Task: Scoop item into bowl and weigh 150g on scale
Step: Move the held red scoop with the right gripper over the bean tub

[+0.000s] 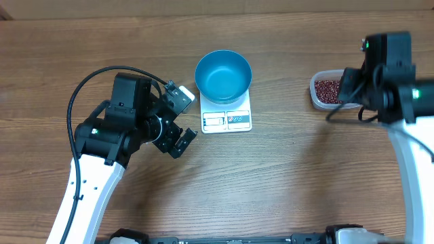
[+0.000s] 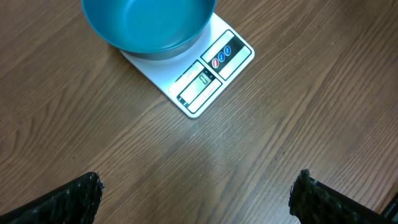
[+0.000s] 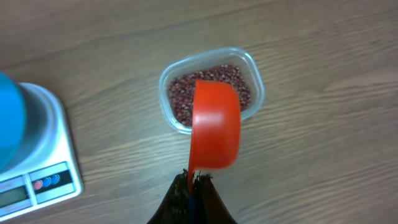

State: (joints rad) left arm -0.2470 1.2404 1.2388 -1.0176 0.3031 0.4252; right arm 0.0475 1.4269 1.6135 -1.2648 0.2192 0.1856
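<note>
The left gripper (image 2: 196,205) is hanging wide open over the brown wooden table (image 1: 285,176), its two black fingers (image 2: 68,200) spread apart and gripping nothing, just to the left of the small flat white rectangular kitchen scale (image 1: 226,120). The round deep blue bowl (image 1: 223,76) is sitting on the far part of the scale, leaving the display and the buttons uncovered along the near edge. Well to the right, the right gripper (image 3: 194,186) is clamping the handle of a small red plastic measuring scoop (image 3: 215,127), its jaws pressed tight on it. The scoop's cup is hanging over a clear rectangular plastic tub (image 3: 256,81) where the small dark red-brown beans (image 3: 180,99) are lying. The scoop is not touching the beans.
</note>
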